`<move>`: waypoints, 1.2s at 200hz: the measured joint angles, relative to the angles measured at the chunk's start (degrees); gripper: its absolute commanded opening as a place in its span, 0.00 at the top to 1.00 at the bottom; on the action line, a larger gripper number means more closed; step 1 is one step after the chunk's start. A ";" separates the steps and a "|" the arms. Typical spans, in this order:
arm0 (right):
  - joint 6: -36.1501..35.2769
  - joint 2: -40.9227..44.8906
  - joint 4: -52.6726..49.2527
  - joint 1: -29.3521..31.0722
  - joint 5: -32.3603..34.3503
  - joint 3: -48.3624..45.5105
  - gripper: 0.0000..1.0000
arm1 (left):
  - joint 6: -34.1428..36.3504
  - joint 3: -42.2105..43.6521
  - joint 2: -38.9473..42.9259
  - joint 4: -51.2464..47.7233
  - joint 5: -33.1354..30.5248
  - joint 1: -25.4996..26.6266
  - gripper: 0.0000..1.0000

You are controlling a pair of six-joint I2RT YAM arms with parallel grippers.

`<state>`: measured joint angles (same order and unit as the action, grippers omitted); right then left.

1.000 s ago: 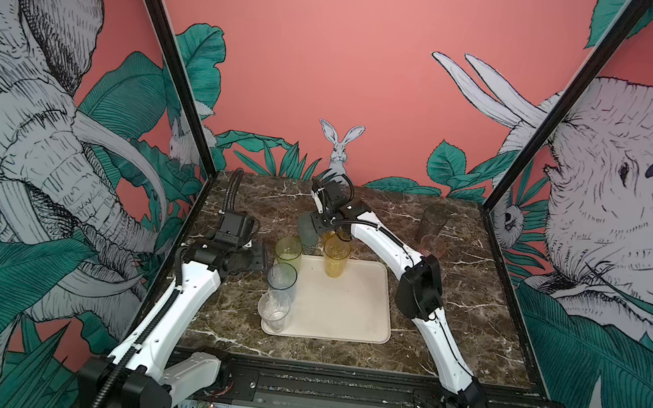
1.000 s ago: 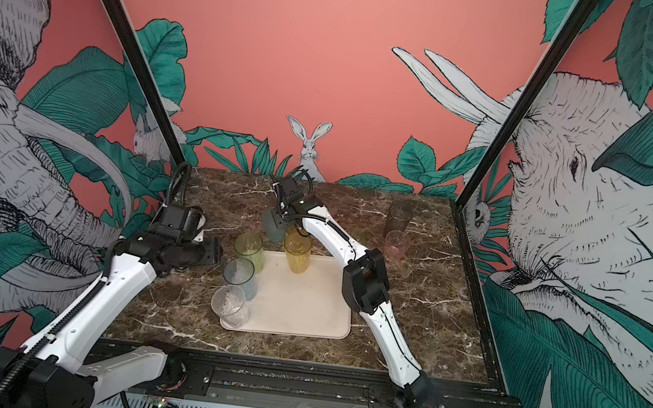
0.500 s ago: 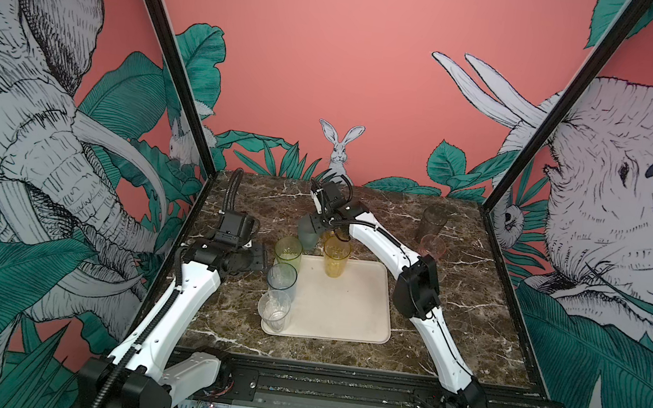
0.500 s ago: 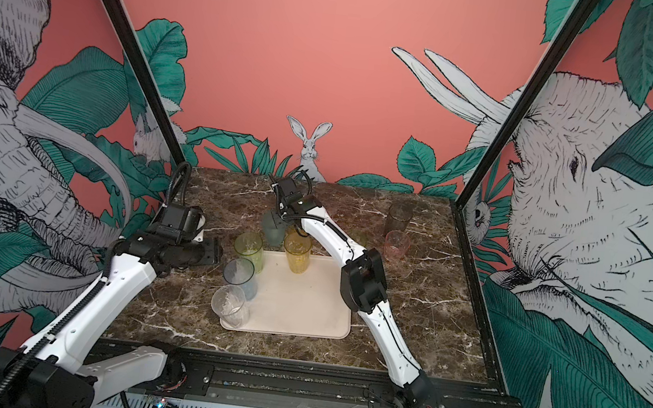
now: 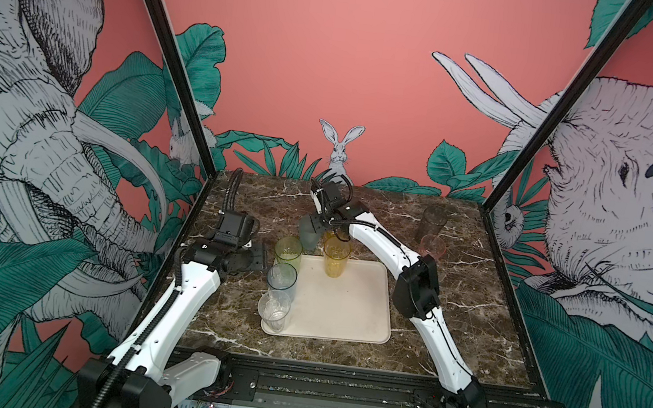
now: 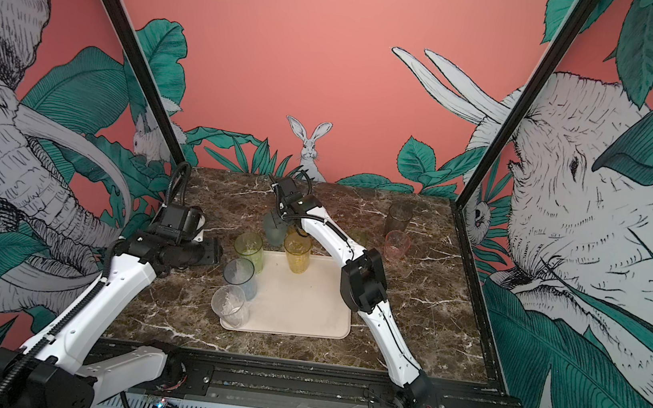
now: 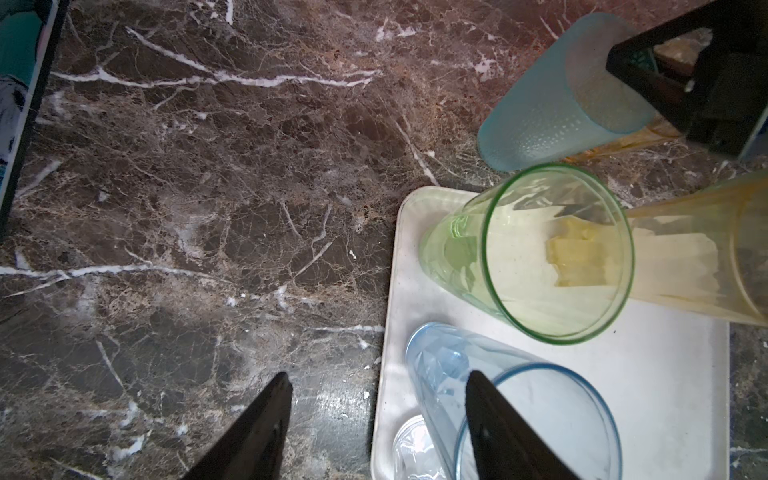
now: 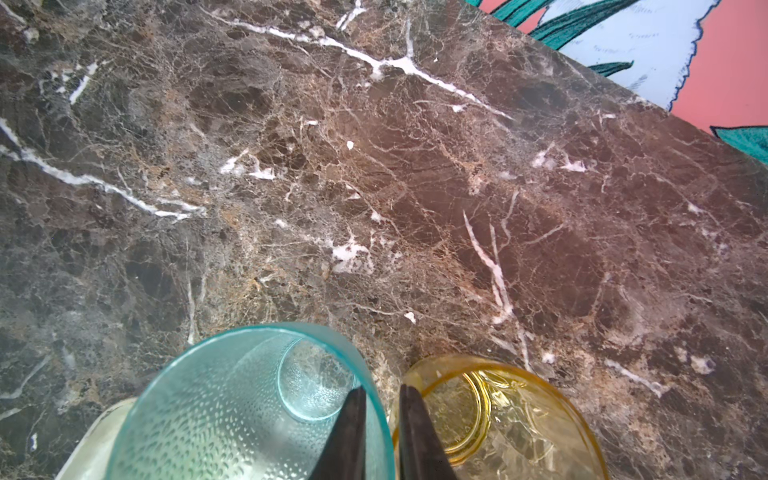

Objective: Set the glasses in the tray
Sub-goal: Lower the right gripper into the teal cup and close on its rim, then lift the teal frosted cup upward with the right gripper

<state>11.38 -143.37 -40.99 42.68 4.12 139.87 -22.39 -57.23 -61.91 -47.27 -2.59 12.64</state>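
The cream tray (image 5: 346, 312) (image 6: 304, 311) holds a yellow-green glass (image 5: 288, 251) (image 7: 557, 253), a pale blue glass (image 5: 282, 277) (image 7: 440, 365) and a clear glass (image 5: 274, 310) along its left side. A tall amber glass (image 5: 336, 256) stands at its far edge. My right gripper (image 8: 382, 388) (image 5: 324, 223) is closing on the rim of the frosted teal glass (image 8: 232, 411) (image 5: 309, 232) (image 7: 552, 104), one finger inside and one outside. That glass stands just beyond the tray's far-left corner. My left gripper (image 7: 376, 376) (image 5: 258, 254) is open over the table, left of the tray.
A short amber glass (image 8: 498, 415) sits right beside the teal one. A smoky grey glass (image 5: 433, 221) (image 6: 399, 217) and a pink glass (image 5: 433, 246) (image 6: 397, 244) stand at the far right of the marble table. Black frame posts flank both sides.
My right gripper has shifted slightly left at the teal glass. The left arm and the glasses in the tray have not moved.
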 measured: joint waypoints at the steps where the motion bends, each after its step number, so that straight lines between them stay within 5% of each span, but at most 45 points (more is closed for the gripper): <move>1: -0.02 0.00 0.00 0.00 0.00 0.02 0.84 | 0.00 0.02 0.00 0.00 0.00 0.00 0.32; 134: -0.07 0.13 -0.02 0.00 -0.15 0.46 1.00 | 0.00 0.76 -0.07 0.04 0.00 0.00 0.32; 240: -0.02 1.46 -2.12 0.00 -1.79 1.53 1.00 | -0.02 0.85 -0.07 0.04 0.00 0.00 0.32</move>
<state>11.35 -141.91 -43.11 42.68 2.33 141.40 -22.41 -56.38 -61.98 -47.22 -2.59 12.64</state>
